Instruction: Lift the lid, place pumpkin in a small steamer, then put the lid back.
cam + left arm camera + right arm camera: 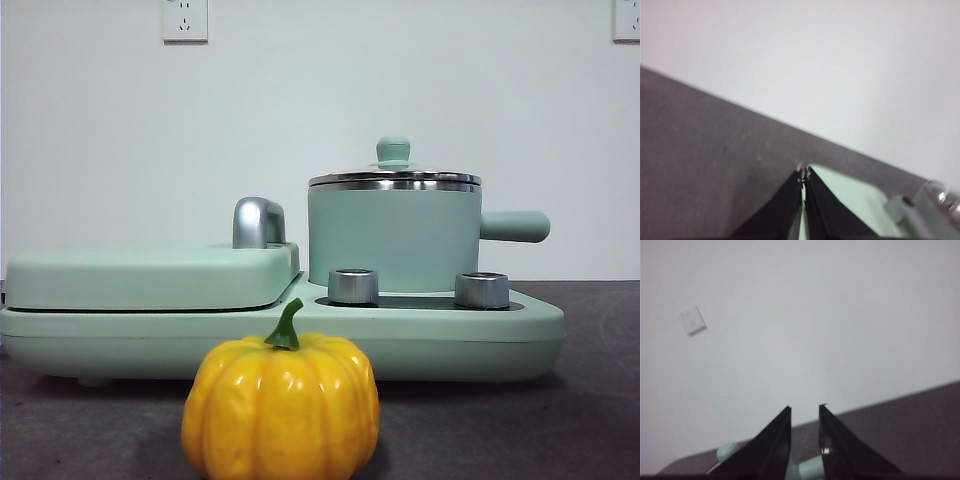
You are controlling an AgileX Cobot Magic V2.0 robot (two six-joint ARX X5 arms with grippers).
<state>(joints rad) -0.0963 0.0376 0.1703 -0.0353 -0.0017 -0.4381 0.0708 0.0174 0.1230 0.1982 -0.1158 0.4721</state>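
Lid (394, 176) sits on the steamer (392, 240); left tool (804, 173) pressed together, right tool (805, 409) slightly spread, both aloft.

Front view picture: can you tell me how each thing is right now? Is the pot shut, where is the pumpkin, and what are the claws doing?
lid: on the pot, closed.
small steamer: upright on the cooker base, covered.
pumpkin: on the table in front of the cooker, upright, not held.
griddle cover: down flat, shut.
cooker base: resting on the table.
left claw: shut, holding nothing.
right claw: open, holding nothing.
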